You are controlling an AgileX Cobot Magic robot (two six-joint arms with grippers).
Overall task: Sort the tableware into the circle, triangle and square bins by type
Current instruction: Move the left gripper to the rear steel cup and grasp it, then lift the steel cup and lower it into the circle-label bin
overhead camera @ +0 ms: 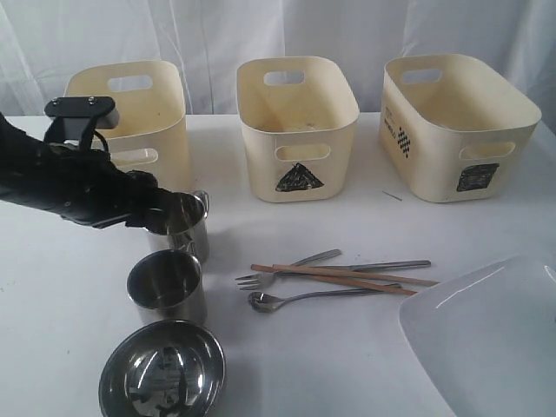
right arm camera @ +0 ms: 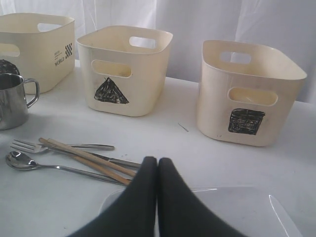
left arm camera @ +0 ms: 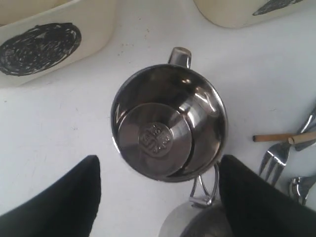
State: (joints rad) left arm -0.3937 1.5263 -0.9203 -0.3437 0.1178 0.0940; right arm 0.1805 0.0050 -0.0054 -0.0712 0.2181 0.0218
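Two steel mugs stand at the left, the far mug [overhead camera: 182,228] [left arm camera: 168,123] and the near mug [overhead camera: 167,287] [left arm camera: 197,223]. A steel bowl [overhead camera: 162,372] sits in front of them. My left gripper [overhead camera: 161,207] [left arm camera: 158,197] hovers over the far mug, open, with nothing between its fingers [left arm camera: 59,197]. The fork [overhead camera: 282,271], spoon [overhead camera: 304,300], knife [overhead camera: 391,265] and wooden chopsticks [overhead camera: 347,278] lie mid-table. My right gripper [right arm camera: 158,165] is shut and empty above the large white plate [overhead camera: 486,339] [right arm camera: 237,212]. The circle bin [overhead camera: 130,122] [left arm camera: 44,44], triangle bin [overhead camera: 297,130] [right arm camera: 123,69] and square bin [overhead camera: 459,126] [right arm camera: 247,94] line the back.
White curtains hang behind the bins. The near mug's wire handle [left arm camera: 205,190] lies close to the far mug's rim. The black left arm [overhead camera: 61,178] stretches in front of the circle bin. In the exterior view the plate runs past the lower right corner.
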